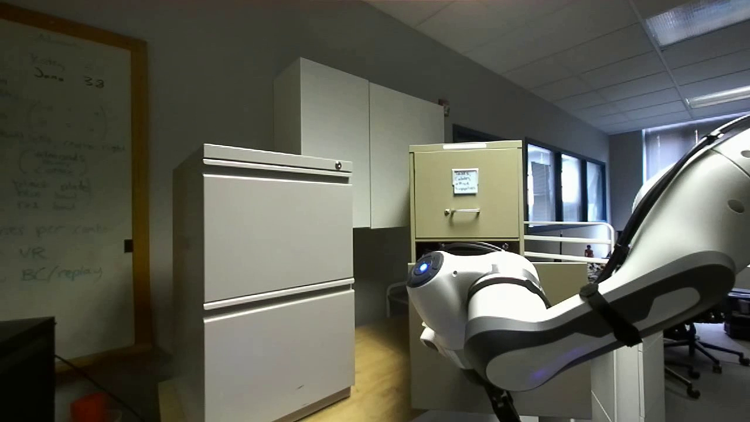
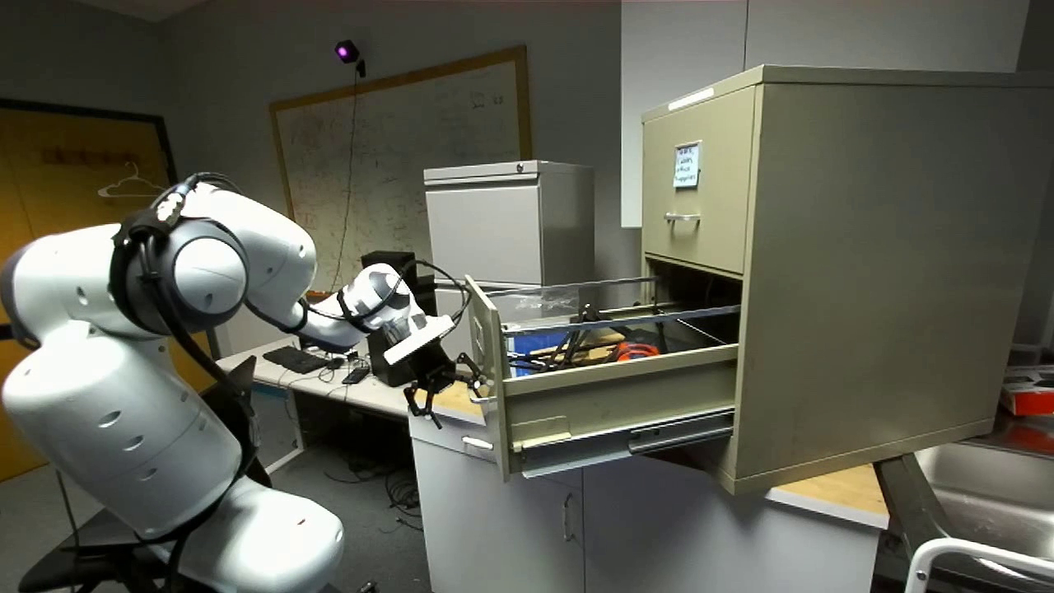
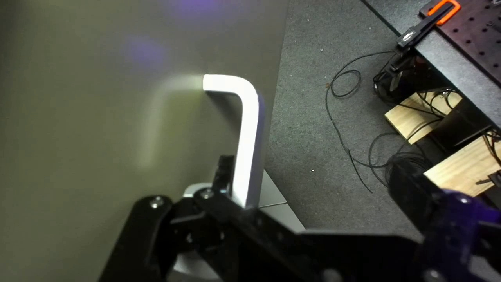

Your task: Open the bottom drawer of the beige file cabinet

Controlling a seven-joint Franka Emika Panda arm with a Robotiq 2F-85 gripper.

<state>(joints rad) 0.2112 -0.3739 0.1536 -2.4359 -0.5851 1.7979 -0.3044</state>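
In an exterior view the bottom drawer (image 2: 617,387) of the beige file cabinet (image 2: 873,272) stands pulled far out, with tools and a blue item inside it. The cabinet's upper drawer (image 1: 466,199) is closed. My gripper (image 2: 458,403) is at the outer face of the pulled-out drawer, beside its metal pull. The wrist view shows the jaws spread wide. One dark finger (image 3: 224,170) sits between the bright pull (image 3: 248,129) and the drawer front (image 3: 98,117). Well away on the pull's outer side is the opposite finger (image 3: 411,196). Nothing is clamped between them.
A pale grey two-drawer cabinet (image 1: 275,234) stands beside the beige one. White base cupboards (image 2: 502,511) lie below the drawer, and a sink (image 2: 980,478) is at the right. A desk (image 2: 321,379) stands behind the arm. Loose cables (image 3: 346,149) lie on the floor.
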